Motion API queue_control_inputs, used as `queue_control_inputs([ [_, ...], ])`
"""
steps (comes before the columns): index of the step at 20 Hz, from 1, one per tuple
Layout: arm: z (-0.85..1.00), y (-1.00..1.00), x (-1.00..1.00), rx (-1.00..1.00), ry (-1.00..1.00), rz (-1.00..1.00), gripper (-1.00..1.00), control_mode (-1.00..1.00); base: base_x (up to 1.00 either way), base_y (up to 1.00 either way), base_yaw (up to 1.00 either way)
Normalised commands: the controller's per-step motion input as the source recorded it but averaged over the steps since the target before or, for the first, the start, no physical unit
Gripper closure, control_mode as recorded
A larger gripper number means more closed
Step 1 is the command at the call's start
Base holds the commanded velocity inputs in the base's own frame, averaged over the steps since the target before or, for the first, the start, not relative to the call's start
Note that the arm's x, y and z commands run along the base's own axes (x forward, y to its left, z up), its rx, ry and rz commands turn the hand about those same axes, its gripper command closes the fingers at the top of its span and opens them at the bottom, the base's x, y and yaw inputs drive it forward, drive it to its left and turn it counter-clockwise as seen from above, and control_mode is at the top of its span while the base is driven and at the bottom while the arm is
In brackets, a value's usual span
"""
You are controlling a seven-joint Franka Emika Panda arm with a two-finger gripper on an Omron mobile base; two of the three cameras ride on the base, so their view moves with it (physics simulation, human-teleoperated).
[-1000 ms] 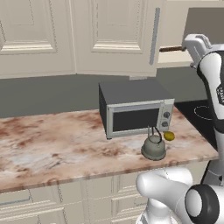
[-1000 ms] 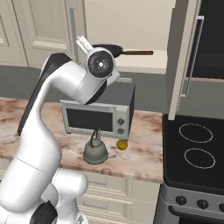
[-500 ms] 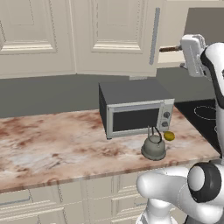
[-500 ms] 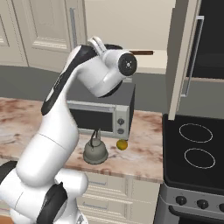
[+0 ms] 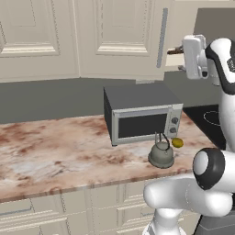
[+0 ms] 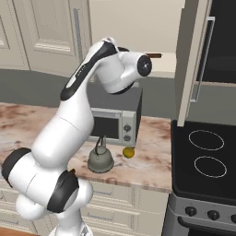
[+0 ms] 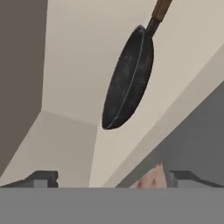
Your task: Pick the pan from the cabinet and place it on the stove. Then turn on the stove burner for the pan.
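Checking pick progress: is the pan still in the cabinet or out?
In. The pan lies on the cabinet shelf in the hand view, ahead of the open pincer, untouched; its handle pokes from the shelf in the right base view.

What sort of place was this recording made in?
A rendered home kitchen: a marble-look counter carrying a microwave and kettle, cream wall cupboards above, and a black glass cooktop beside it.
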Motion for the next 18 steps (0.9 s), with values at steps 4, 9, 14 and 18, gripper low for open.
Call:
queue_control_inputs([
  [4, 0.0, 0.21, 0.33, 0.05, 0.11, 0.04, -1.0, -1.0, 0.0, 0.0, 0.0],
  [9, -0.02, 0.17, 0.33, 0.03, 0.13, 0.06, -1.0, -1.0, 0.0, 0.0, 0.0],
  [14, -0.05, 0.15, 0.21, 0.04, 0.1, 0.05, -1.0, -1.0, 0.0, 0.0, 0.0],
  [18, -0.06, 0.13, 0.12, 0.05, 0.07, 0.04, -1.0, -1.0, 0.0, 0.0, 0.0],
])
